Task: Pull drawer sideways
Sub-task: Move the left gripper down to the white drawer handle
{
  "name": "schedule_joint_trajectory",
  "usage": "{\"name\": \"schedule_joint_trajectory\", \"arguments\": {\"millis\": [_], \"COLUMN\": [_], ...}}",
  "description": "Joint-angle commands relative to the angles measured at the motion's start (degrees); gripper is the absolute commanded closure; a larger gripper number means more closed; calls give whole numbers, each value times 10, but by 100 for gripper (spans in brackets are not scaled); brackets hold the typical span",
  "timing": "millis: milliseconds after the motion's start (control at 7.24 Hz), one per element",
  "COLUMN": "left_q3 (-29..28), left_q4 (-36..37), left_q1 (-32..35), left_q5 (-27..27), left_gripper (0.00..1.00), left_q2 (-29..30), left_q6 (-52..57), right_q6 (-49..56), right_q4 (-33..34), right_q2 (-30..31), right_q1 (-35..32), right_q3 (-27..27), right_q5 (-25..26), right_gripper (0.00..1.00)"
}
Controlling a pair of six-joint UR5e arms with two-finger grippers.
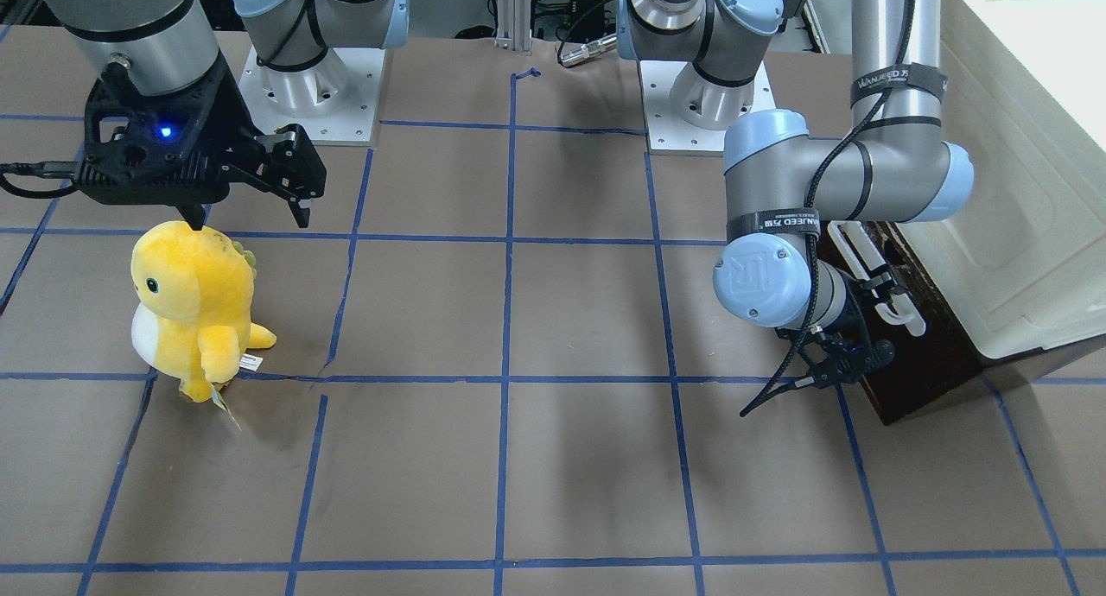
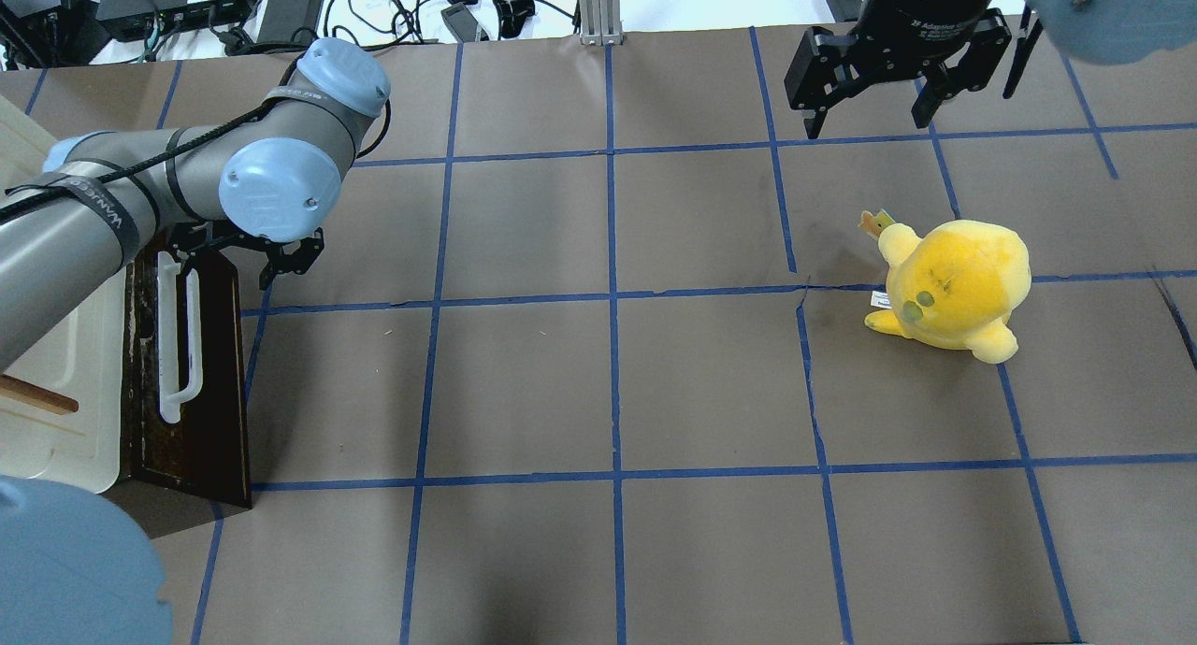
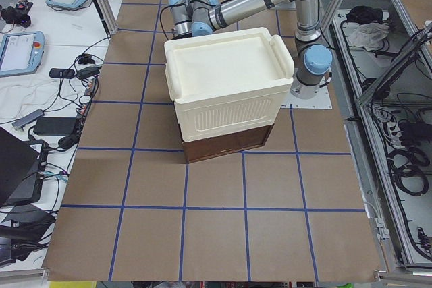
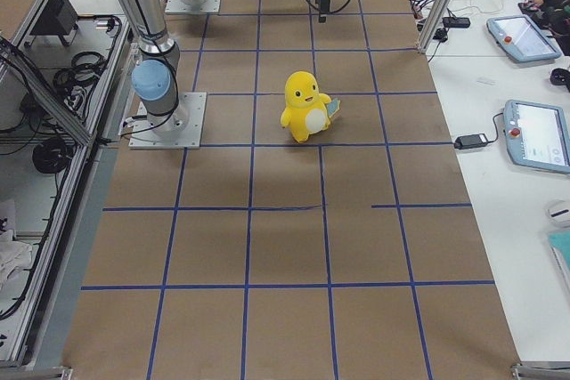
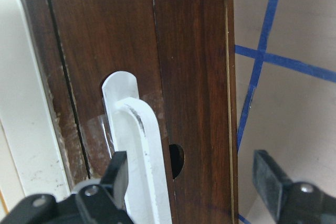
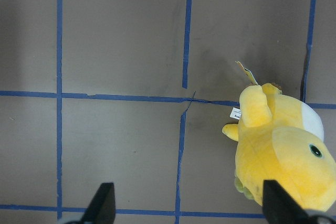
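Note:
The drawer [image 2: 210,383] has a dark brown wooden front and a long white bar handle [image 2: 178,336], and stands at the table's left end under the cream cabinet. No pale interior shows. My left gripper [image 2: 292,260] is open at the far end of the handle. In the left wrist view the handle [image 5: 142,156] lies between the jaws, close against the left finger [image 5: 118,174], with the drawer front [image 5: 194,66] behind. The front view shows this gripper [image 1: 842,367] beside the handle [image 1: 881,276]. My right gripper [image 2: 870,112] is open and empty, far away above the table.
A yellow plush dinosaur [image 2: 954,285] stands on the right half of the table, just below my right gripper [image 1: 251,207]; it also shows in the right wrist view [image 6: 283,150]. The cream cabinet body [image 1: 1020,190] fills the table's left end. Blue tape lines grid the brown tabletop.

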State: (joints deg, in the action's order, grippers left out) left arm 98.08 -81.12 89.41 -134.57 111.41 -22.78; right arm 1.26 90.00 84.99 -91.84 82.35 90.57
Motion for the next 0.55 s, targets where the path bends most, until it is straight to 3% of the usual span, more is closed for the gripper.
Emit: {"name": "schedule_joint_trajectory", "arguments": {"millis": [0, 414], "left_q3": [1, 2], "left_q4": [-7, -20], "left_q1": [-10, -19], "left_q5": [1, 5], "left_gripper": [15, 15], "left_q2": [0, -1], "left_q6": [-42, -57], "right_q6": [0, 0], "right_q4": [0, 0], "right_q2": [0, 0], "right_q1": [0, 0], "right_q3": [0, 0], "right_q5": [0, 0], "right_gripper": [0, 0]}}
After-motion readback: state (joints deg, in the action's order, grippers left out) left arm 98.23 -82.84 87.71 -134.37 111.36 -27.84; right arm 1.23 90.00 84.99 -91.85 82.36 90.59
